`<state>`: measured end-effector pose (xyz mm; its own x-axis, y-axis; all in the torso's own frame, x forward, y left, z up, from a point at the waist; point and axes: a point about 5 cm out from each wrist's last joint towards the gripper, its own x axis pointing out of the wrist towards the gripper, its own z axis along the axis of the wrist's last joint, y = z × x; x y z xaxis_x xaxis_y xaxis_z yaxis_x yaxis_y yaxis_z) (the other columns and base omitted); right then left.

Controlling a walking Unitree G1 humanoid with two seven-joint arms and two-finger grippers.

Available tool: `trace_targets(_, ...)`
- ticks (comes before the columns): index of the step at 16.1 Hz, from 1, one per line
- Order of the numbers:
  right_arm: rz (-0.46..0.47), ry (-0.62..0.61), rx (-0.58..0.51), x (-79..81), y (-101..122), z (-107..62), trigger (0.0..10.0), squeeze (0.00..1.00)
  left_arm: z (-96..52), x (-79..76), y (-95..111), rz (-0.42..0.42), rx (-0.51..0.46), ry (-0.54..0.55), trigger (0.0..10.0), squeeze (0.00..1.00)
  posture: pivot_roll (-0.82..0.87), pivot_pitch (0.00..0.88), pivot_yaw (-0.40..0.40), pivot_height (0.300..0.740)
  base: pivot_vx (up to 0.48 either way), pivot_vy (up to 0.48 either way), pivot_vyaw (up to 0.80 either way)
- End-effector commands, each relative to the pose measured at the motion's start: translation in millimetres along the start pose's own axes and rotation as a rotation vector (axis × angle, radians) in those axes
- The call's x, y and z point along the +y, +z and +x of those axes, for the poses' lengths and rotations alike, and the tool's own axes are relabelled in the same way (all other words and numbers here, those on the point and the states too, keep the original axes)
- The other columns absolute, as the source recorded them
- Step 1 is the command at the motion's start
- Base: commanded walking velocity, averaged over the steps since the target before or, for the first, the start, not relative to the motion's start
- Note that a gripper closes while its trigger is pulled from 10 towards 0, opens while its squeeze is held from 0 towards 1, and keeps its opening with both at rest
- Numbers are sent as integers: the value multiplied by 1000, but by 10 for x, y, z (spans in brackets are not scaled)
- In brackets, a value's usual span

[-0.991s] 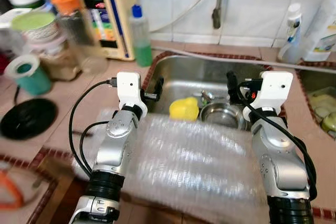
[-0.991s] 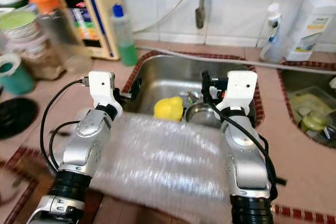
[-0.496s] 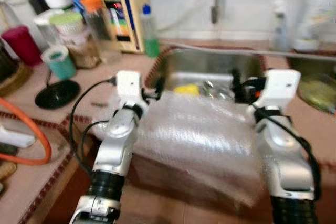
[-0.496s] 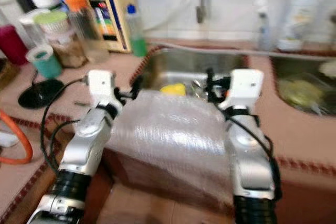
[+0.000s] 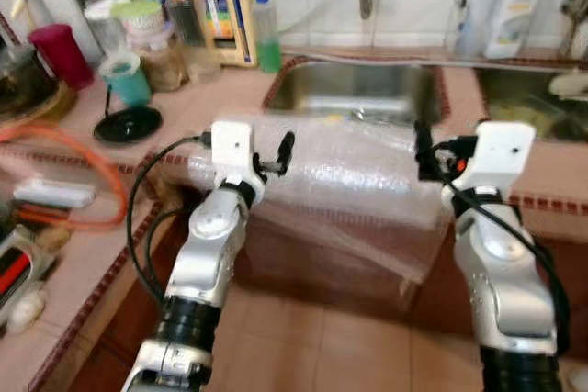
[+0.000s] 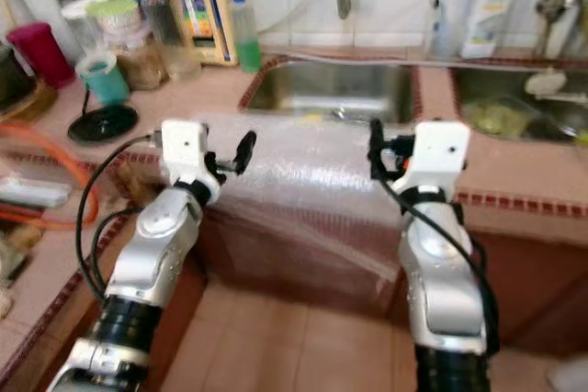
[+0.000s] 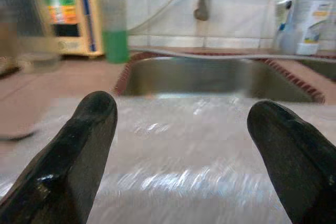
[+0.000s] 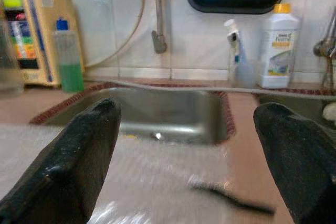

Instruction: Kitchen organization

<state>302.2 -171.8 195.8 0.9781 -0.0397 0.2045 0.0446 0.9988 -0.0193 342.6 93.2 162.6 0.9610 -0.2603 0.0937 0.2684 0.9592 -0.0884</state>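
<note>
A sheet of clear bubble wrap [image 5: 349, 181] lies over the counter's front edge before the steel sink [image 5: 354, 103] and hangs down the counter's face. My left gripper [image 5: 278, 155] is open, raised at the sheet's left end. In the left wrist view its fingers [image 7: 79, 145] spread wide above the wrap [image 7: 184, 150], holding nothing. My right gripper [image 5: 423, 149] is open at the sheet's right end. In the right wrist view its fingers [image 8: 73, 156] hover over the wrap [image 8: 157, 182] and face the sink [image 8: 157, 114].
A green soap bottle [image 5: 267, 29], jars, a teal cup [image 5: 126, 78] and a black lid [image 5: 127, 124] crowd the left counter. White bottles [image 5: 507, 2] stand at the back right. An orange hose [image 5: 73, 135] curls at the left. Tiled floor [image 5: 312, 346] lies below.
The whole view has pulled back and down from the sink, so the counter's front and the floor now show. The sink's bottom is out of sight. Both grippers keep their open pose.
</note>
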Motion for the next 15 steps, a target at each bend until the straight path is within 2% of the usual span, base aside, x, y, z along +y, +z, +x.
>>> trace_targets(1,-3,21,-11,55,34,12,10000,0,-7,54,14,-2,-3,20,10000,0,-78,0,108,740,-341,0,0)
trace_targets(12,-6,16,1,59,-11,-20,10000,0,-32,42,-20,11,3,-34,10000,0,-88,0,121,740,-26,0,0)
trace_targets(14,-7,10,8,49,-29,-32,10000,0,-45,54,-74,-46,26,-36,10000,0,-90,0,121,740,0,0,0)
trace_targets(15,-6,7,16,40,-50,-40,10000,0,-56,71,-103,-42,33,-38,10000,0,-91,0,121,740,0,-480,0)
